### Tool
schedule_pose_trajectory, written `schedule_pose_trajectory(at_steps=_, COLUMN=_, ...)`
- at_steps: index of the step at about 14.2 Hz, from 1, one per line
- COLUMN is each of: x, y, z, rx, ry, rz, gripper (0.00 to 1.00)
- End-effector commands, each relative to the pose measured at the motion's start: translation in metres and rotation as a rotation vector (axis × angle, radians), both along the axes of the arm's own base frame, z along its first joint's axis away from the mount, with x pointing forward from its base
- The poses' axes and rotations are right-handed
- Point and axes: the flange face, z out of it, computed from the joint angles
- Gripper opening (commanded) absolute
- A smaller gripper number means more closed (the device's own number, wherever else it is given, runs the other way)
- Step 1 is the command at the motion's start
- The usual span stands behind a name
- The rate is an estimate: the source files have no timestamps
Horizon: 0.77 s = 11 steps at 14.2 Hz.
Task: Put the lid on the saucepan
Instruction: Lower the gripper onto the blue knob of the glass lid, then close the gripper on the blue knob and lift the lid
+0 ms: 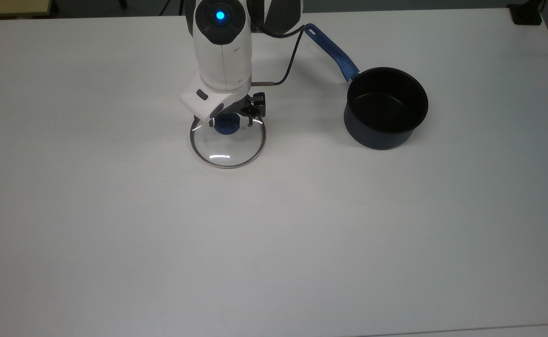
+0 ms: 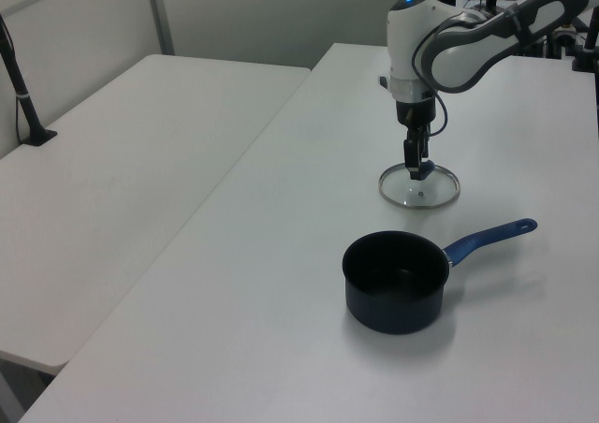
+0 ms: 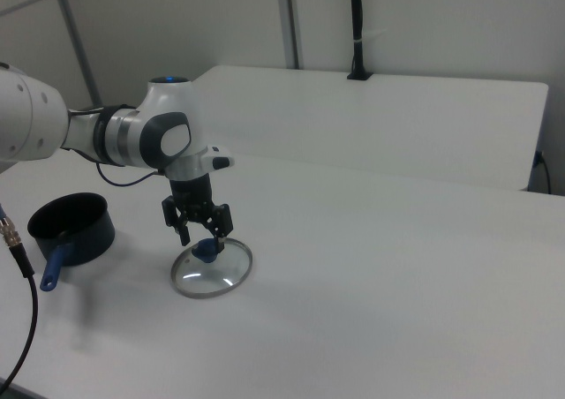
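Note:
The lid (image 1: 227, 149), clear glass with a steel rim and a blue knob (image 1: 227, 126), lies flat on the white table (image 1: 274, 234). My gripper (image 1: 230, 122) stands open right over it, one finger on each side of the knob. The right view shows the gripper (image 3: 204, 237) low over the lid (image 3: 212, 275) with a gap only on the left side of the knob (image 3: 207, 252). The dark saucepan (image 1: 386, 107) stands upright and empty to the top view's right, its blue handle (image 1: 331, 50) pointing to the far edge. In the left view the gripper (image 2: 415, 165) hangs over the lid (image 2: 421, 195), with the saucepan (image 2: 395, 281) nearer.
A black cable (image 1: 288, 61) loops from the arm near the saucepan's handle. A black block (image 1: 526, 14) sits at the table's far right corner in the top view. A second white table (image 2: 122, 161) adjoins on the left view's left, with a black clamped post (image 2: 23, 95).

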Motion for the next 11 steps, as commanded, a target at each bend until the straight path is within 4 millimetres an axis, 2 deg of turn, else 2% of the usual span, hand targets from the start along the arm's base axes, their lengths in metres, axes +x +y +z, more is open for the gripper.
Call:
schedule_pose_trajectory(at_steps=1, x=-0.004, y=-0.005, z=-0.007, rx=-0.002, ry=-0.037, rz=0.017, gripper=0.81)
schedule_pose_trajectory(at_steps=3, x=-0.006, y=-0.007, z=-0.013, rx=-0.001, ry=-0.046, rz=0.015, gripper=0.79)
schedule_pose_trajectory(at_steps=4, x=-0.008, y=-0.012, z=-0.016, rx=-0.001, ry=-0.046, rz=0.008, gripper=0.75)
schedule_pose_trajectory(at_steps=6, x=-0.008, y=-0.014, z=-0.016, rx=0.001, ry=-0.050, rz=0.004, gripper=0.58)
schedule_pose_trajectory(at_steps=7, x=-0.008, y=-0.018, z=-0.011, rx=0.003, ry=-0.052, rz=-0.004, gripper=0.46)
schedule_pose_trajectory(at_steps=8, x=-0.009, y=-0.023, z=-0.005, rx=0.004, ry=-0.055, rz=-0.016, gripper=0.40)
schedule_pose_trajectory(at_steps=9, x=-0.013, y=-0.026, z=0.006, rx=0.004, ry=-0.029, rz=-0.023, gripper=0.36)
schedule_pose_trajectory(at_steps=11, x=-0.007, y=-0.018, z=0.029, rx=0.001, ry=-0.008, rz=-0.033, gripper=0.36)
